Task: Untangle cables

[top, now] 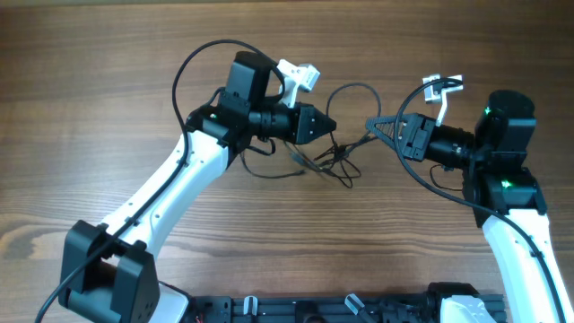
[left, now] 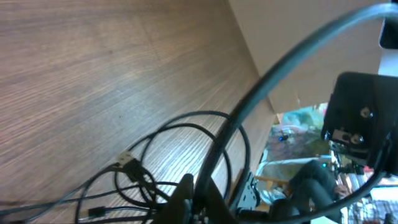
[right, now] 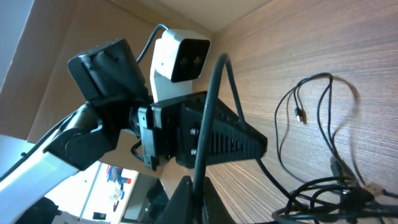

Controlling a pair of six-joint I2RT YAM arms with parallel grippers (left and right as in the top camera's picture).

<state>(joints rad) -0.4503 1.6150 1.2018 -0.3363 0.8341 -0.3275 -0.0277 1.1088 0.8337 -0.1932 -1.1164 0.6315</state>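
The thin black cables [top: 336, 157] hang bunched above the wooden table between my two grippers, and one strand arches up as a loop [top: 354, 87] between them. My left gripper [top: 328, 124] is shut on a cable strand just left of the bunch. In the left wrist view its fingers [left: 196, 200] pinch a strand [left: 267, 87] that runs up and right, with loops and a small plug [left: 127, 160] below. My right gripper [top: 369, 124] is shut on a strand just right of the bunch. Its fingers [right: 196, 200] pinch a cable [right: 211, 106] rising upward, with loose loops [right: 323, 124] at right.
The two gripper tips face each other a short way apart above the wooden table [top: 117, 81]. The left arm's black gripper body [right: 230, 140] fills the middle of the right wrist view. Thicker arm cables [top: 184, 67] arc over each arm.
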